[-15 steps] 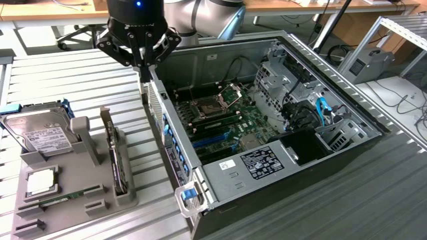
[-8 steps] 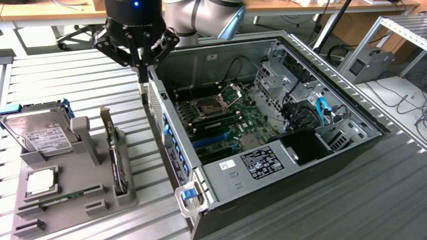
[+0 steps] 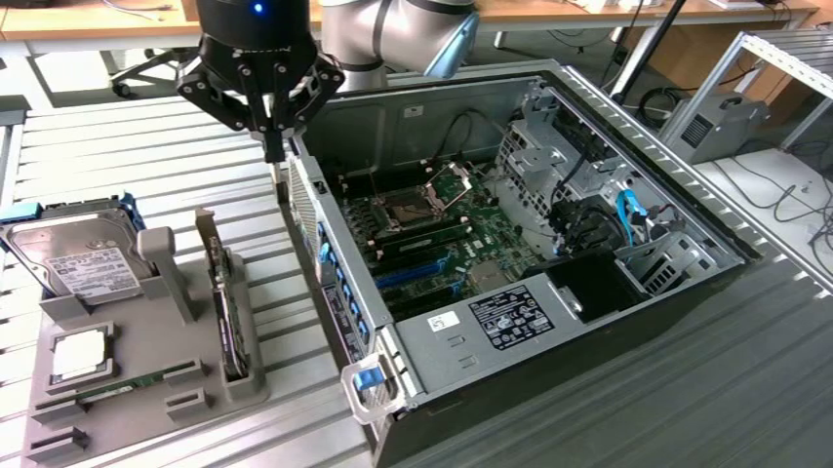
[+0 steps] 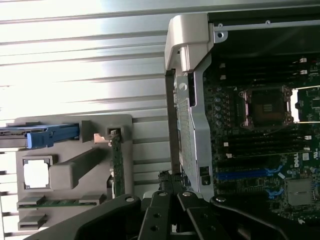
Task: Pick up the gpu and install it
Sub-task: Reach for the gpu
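Start at the gpu, standing on edge in a slot of the grey parts holder, silver bracket at the end farther from the exterior camera. Untouched, fully seated, nothing gripping it.

Note its neighbours in the same holder: a hard drive in a blue carrier toward the exterior view's left, a processor and a memory stick lying flat nearer the camera.

Move outward to the open computer case, lying just beside the holder on the exterior view's right, side panel off. Shows a motherboard with blue expansion slots bare and unoccupied.

Look up to the gripper: fingers pressed together, pinching nothing, hanging over the case's near wall, above the strip between holder and motherboard, well apart from the gpu.

Judge the step in hand as the pick-up, not yet begun; installation untouched.

Calls, most likely, for parting the fingers first, then lining them up across the thin upper edge of the gpu, clear of the holder's posts and the bracket, with a straight lift out of the slot to avoid binding.
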